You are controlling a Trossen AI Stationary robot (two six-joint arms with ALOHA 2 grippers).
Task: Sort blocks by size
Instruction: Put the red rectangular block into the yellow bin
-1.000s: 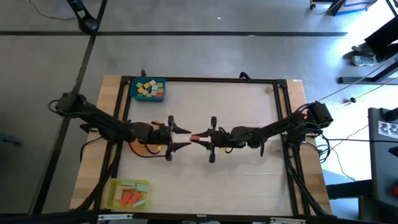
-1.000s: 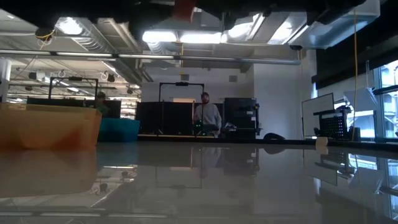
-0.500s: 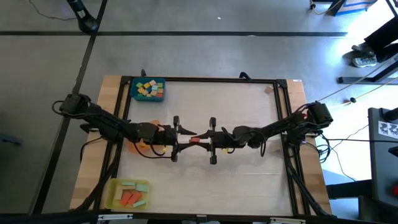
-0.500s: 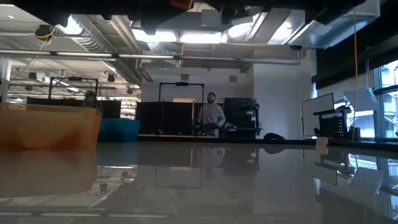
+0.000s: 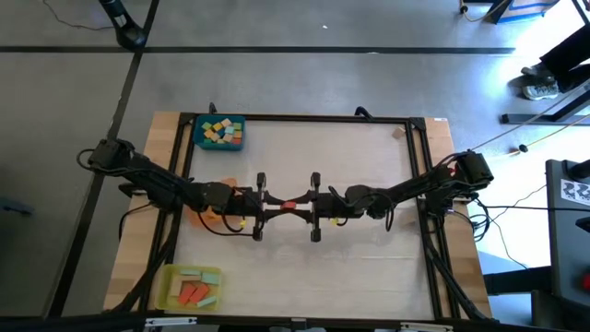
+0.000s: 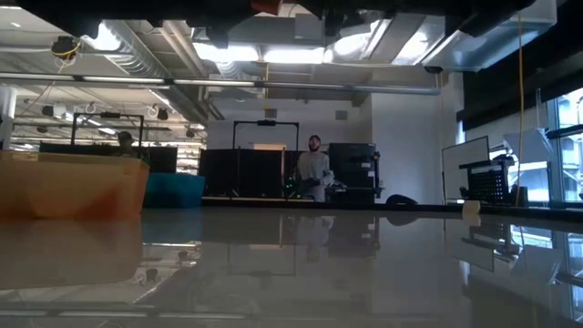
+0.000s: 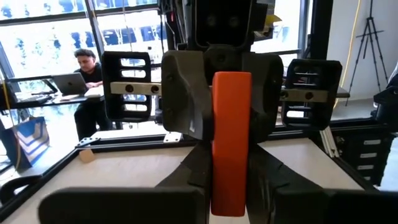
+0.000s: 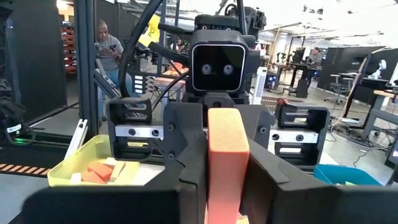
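An orange-red bar block (image 5: 289, 205) hangs level above the table's middle, between my two grippers. My left gripper (image 5: 277, 205) comes from the left and is shut on the bar's left end. My right gripper (image 5: 301, 206) comes from the right and is shut on its right end. In the left wrist view the bar (image 7: 231, 140) runs straight away from the camera into the right gripper's fingers (image 7: 186, 109). The right wrist view shows the bar (image 8: 227, 155) the same way, running into the left gripper. My left gripper pinches the bar's left end (image 7: 231, 202) between its two fingers, level, from the table's left, fingers along the bar. The bar is lifted clear. My right gripper pinches the bar's right end (image 8: 227, 205) between its two fingers, level, from the table's right, fingers along the bar.
A blue tray (image 5: 199, 135) with several blocks stands at the far left. A yellow tray (image 5: 168, 284) with blocks lies at the near left. An orange tray (image 5: 210, 217) lies under my left arm. A small pale block (image 5: 398, 134) lies near the far right corner.
My left gripper has moved toward the table's right with its fingers wide apart, reached the free end of the bar and shut on it. The bar has stayed level in my right gripper.
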